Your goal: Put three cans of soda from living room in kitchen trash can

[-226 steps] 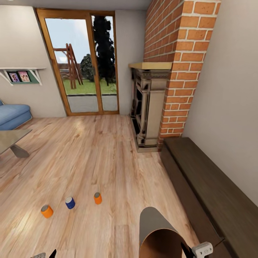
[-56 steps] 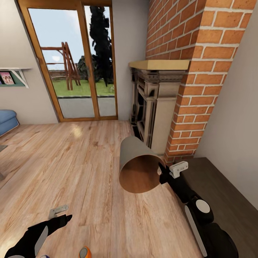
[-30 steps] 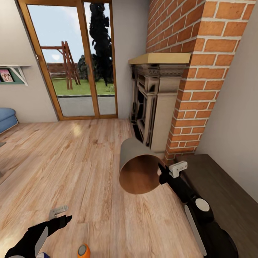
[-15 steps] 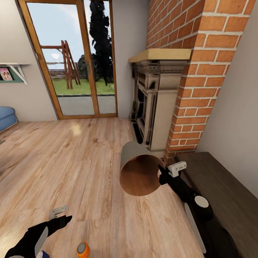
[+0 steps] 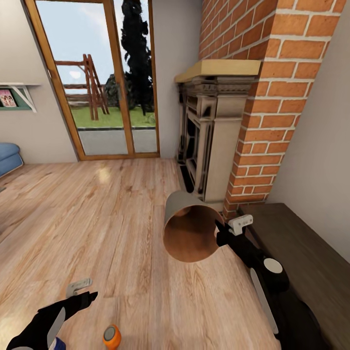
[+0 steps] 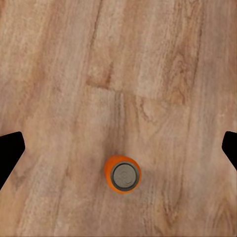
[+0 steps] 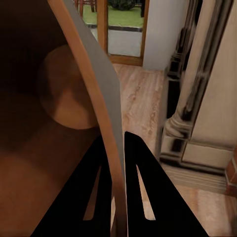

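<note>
An orange can of soda (image 5: 112,336) with a silver-grey top stands upright on the wood floor at the bottom edge of the head view. Beside it, a blue-sided can (image 5: 58,343) peeks out from behind my left arm. The third can is out of view. My left gripper (image 5: 83,290) hangs open above the floor, and its camera looks straight down on the orange can (image 6: 123,174), which lies between the spread fingertips (image 6: 10,154). My right gripper (image 5: 221,237) is shut on the rim of the tash can (image 5: 188,232), held in the air on its side with its brown inside (image 7: 44,98) facing me.
The carved stone fireplace (image 5: 204,141) and red brick chimney (image 5: 277,97) stand ahead on the right. A low dark bench (image 5: 301,253) runs along the right wall. Wood-framed glass doors (image 5: 102,82) are at the back, and a blue sofa (image 5: 7,158) at the left edge.
The camera has moved closer and shifted, so the orange can now shows lower, at the bottom edge. My right arm has lifted the bin from the bottom edge up to mid-view; my left arm has come in.
</note>
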You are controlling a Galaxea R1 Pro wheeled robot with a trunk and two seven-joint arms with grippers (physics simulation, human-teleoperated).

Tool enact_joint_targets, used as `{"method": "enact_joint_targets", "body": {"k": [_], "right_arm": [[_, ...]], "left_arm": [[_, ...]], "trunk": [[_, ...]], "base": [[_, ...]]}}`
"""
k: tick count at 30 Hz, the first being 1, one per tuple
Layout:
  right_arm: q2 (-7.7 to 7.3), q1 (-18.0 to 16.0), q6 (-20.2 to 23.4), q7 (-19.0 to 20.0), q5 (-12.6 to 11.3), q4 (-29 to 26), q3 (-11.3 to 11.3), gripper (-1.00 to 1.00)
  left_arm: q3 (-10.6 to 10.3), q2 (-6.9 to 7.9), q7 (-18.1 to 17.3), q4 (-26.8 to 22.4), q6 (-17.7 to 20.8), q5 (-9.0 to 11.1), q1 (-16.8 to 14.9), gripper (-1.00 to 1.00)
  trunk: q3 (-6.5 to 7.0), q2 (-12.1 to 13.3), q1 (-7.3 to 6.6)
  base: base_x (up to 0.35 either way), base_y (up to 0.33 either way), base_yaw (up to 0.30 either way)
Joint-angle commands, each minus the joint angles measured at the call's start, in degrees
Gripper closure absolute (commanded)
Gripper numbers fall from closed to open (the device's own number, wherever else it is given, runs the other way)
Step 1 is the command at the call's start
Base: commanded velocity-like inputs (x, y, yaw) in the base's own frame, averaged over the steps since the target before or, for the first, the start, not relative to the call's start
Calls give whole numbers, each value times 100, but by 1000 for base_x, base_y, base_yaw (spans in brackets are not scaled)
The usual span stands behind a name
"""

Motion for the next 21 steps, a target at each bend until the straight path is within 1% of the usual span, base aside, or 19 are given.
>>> {"method": "enact_joint_targets", "body": {"k": [1,7,21], "right_arm": [[1,-23,47,47,-70,-10,-4,100],[0,-147,182,46,-75,-6,-8,100],[4,-388,224,53,-75,-14,-5,100]], "left_arm": [[0,0,0,0,-4,0,0,-100],[0,0,0,0,-15,-2,0,-100],[0,-7,0,0,-18,1,0,-100]], "trunk": [[-18,-42,22],[-125,-283,154],[-377,-844,461]], "base": [[0,0,0],[0,0,0],[0,0,0]]}}
